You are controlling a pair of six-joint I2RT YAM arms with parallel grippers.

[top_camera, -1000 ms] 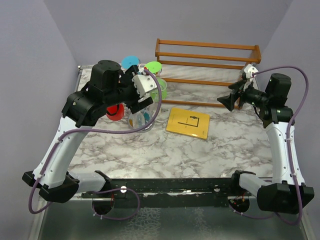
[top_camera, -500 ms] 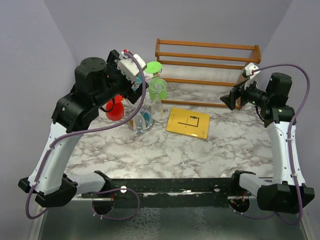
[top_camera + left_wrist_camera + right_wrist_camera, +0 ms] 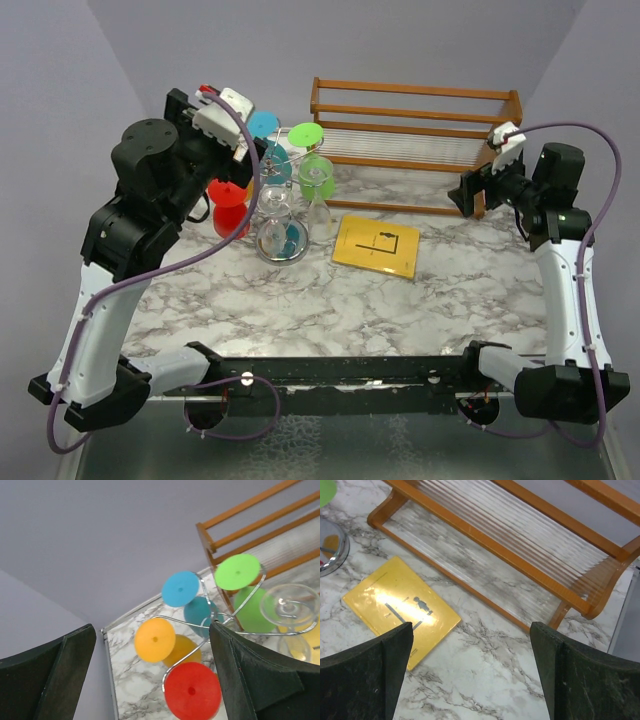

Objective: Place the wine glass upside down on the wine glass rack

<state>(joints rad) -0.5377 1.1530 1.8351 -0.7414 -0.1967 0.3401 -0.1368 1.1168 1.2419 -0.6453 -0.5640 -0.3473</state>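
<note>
Pincer, left, aloft beside wire rack

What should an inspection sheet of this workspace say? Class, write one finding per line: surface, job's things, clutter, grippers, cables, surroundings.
surface: marble table, no spills seen.
job's things: wine glass rack upright; clear wine glass hangs on it upside down.
clutter: red glass, orange glass, blue glass, green glass also hung; yellow book flat; wooden slatted rack at the back.
grippers: left gripper and right gripper open, empty.
cables: purple left cable and right cable loop off the arms.
surroundings: plain lilac walls.
</note>
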